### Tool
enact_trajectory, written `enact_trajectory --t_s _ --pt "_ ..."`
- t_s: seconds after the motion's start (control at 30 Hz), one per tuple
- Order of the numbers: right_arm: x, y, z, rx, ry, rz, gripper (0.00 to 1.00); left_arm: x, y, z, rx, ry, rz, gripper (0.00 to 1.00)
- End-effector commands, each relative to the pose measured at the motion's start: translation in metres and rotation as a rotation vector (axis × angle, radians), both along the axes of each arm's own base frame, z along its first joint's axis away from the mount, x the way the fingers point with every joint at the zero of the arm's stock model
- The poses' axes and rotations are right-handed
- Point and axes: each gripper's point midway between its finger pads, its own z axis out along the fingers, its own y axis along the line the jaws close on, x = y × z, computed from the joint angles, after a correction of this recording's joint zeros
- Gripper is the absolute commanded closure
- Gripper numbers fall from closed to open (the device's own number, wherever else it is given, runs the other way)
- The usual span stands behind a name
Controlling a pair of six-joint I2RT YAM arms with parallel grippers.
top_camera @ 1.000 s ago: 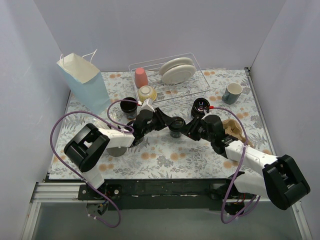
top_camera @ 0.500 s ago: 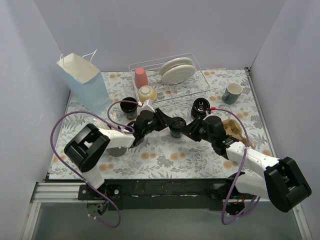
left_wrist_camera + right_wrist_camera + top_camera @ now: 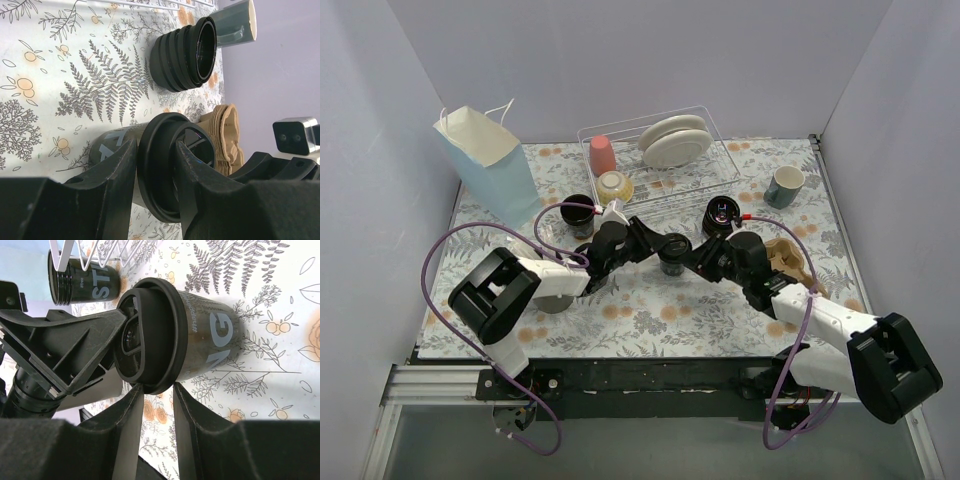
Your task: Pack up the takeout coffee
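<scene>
A black takeout coffee cup (image 3: 671, 258) with a black lid stands on the floral table between both arms. In the left wrist view my left gripper (image 3: 156, 150) is shut on its lid (image 3: 162, 200), one finger under the rim against the cup wall (image 3: 107, 147), the other on the lid top. In the right wrist view my right gripper (image 3: 156, 389) has the opposite edge of the same cup's (image 3: 215, 340) lid between its still partly open fingertips. A second open black cup (image 3: 578, 213) stands near the rack; it also shows in the right wrist view (image 3: 82, 277).
A stack of black lids (image 3: 185, 55) sits by the blue-grey mug (image 3: 785, 185). A cardboard cup carrier (image 3: 786, 258) lies right of the cup. A paper bag (image 3: 485, 165) stands back left. A wire dish rack (image 3: 660, 160) holds plates, a bowl and a pink cup.
The right arm has shifted slightly toward the cup. The cup and the left gripper have stayed in place.
</scene>
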Motion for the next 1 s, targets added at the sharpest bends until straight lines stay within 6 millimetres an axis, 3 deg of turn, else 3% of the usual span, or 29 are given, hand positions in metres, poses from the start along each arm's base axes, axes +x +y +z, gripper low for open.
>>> enact_trajectory --t_s 0.0,0.17,0.47,0.77,0.97 --pt "0.005 -0.018 -0.006 -0.065 -0.008 -0.083 0.60 -0.148 0.108 -0.185 0.615 0.581 -0.146 0.71" --pt "0.003 -0.021 0.005 -0.025 -0.022 -0.111 0.60 -0.149 0.109 -0.187 0.618 0.589 -0.138 0.71" --pt "0.005 -0.022 -0.003 -0.029 0.002 -0.127 0.61 -0.148 0.106 -0.182 0.611 0.575 -0.140 0.71" --pt "-0.005 -0.030 -0.045 -0.051 0.083 -0.159 0.70 -0.149 0.104 -0.182 0.608 0.575 -0.143 0.71" --pt "-0.010 -0.045 -0.066 -0.117 0.094 -0.196 0.89 -0.152 0.106 -0.187 0.619 0.591 -0.141 0.71"
